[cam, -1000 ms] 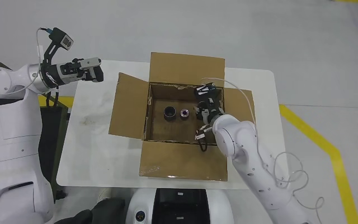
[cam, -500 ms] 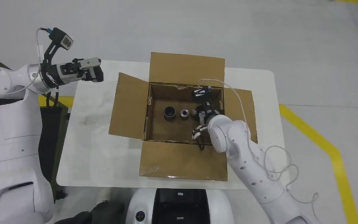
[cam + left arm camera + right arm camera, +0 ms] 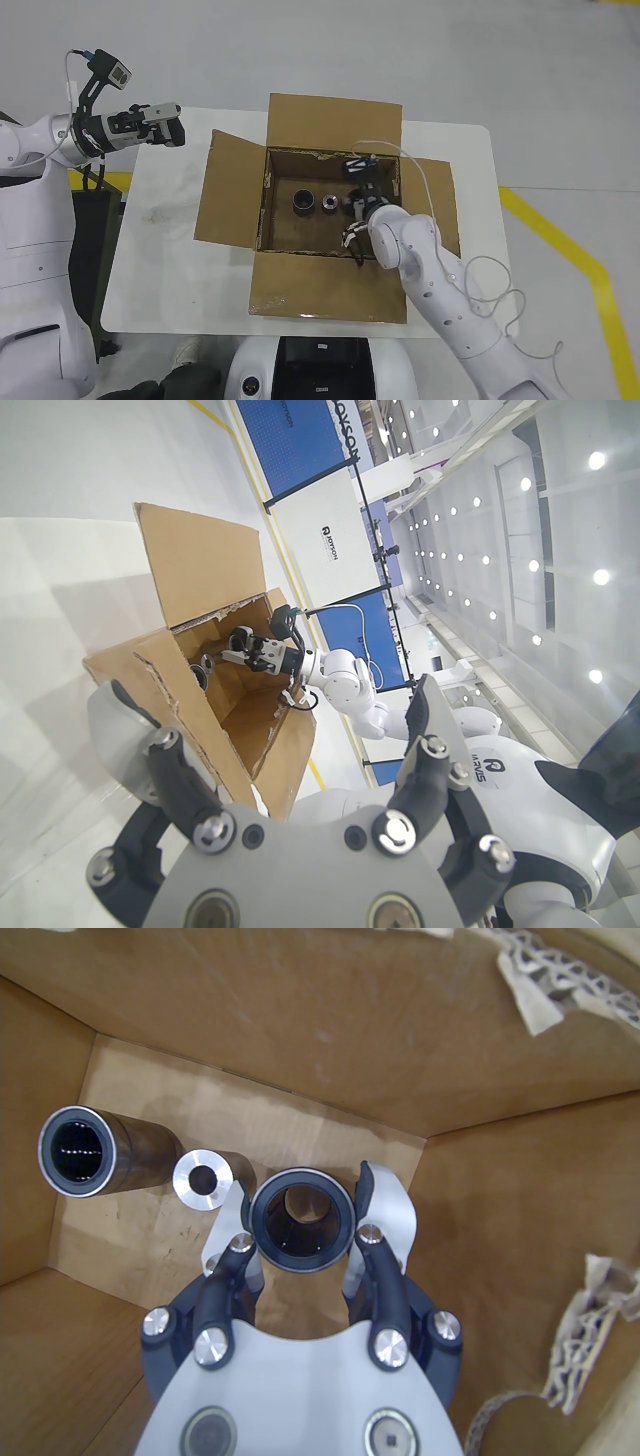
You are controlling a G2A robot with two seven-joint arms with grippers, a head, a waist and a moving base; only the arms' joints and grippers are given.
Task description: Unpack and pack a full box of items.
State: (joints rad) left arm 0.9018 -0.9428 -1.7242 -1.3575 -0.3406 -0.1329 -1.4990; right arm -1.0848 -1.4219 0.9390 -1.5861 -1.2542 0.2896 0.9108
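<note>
Your right gripper point(image 3: 303, 1185) has its jaws pinched on the black-rimmed sleeve point(image 3: 303, 1223), one pad on each flank. The sleeve's long axis stands upright in the box point(image 3: 300, 1003), bore facing the wrist, so you likely open and let it go. Mind the small bush point(image 3: 202, 1179) just beside one finger. Your left gripper point(image 3: 165, 125) is spread wide, empty, well apart from the box.

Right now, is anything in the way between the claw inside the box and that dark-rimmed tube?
Nothing visible. The right gripper has its fingers closed on either side of the dark-rimmed tube. The small silver cylinder stands close beside one finger, not between.
</note>
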